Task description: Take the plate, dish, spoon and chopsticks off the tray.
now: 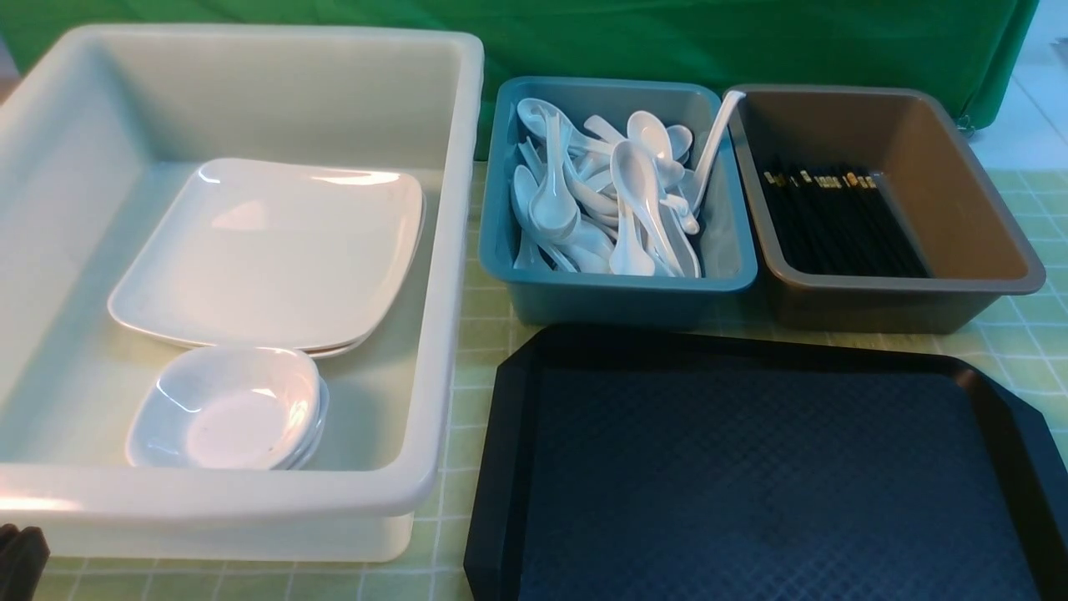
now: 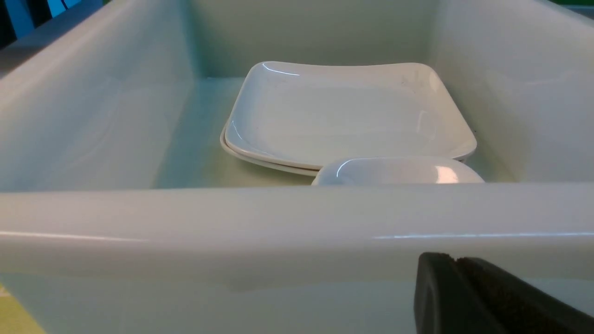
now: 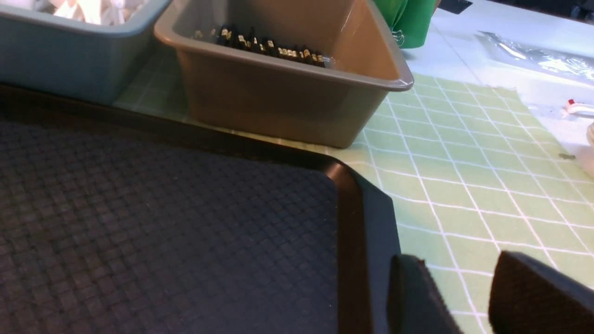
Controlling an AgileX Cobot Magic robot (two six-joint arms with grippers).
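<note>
Finishing looks like the step in hand: every part of the tray (image 1: 751,467) that shows is bare, though its near edge runs out of the front view. At the left, the large white tub (image 1: 455,250) has a large plate (image 1: 275,250) lying on at least one other at its far side, with a small stack of white dishes (image 1: 225,417) nearer, close against the plates. Spoons (image 1: 638,184) lie jumbled in the teal tub (image 1: 617,284) beyond the tray, and black chopsticks (image 1: 834,225) with gold bands lie in the brown tub (image 1: 901,286) to its right. Which of these came off the tray, I cannot tell.

The left gripper (image 2: 456,260) has its fingertips pressed together with nothing between them, by the tub's near wall. The right gripper (image 3: 457,260) is spread and empty, near the tray's right side. I judge the clearing done or all but done; the next move calls for no grasp, only for both arms to settle clear of the tub walls and tray rim.
</note>
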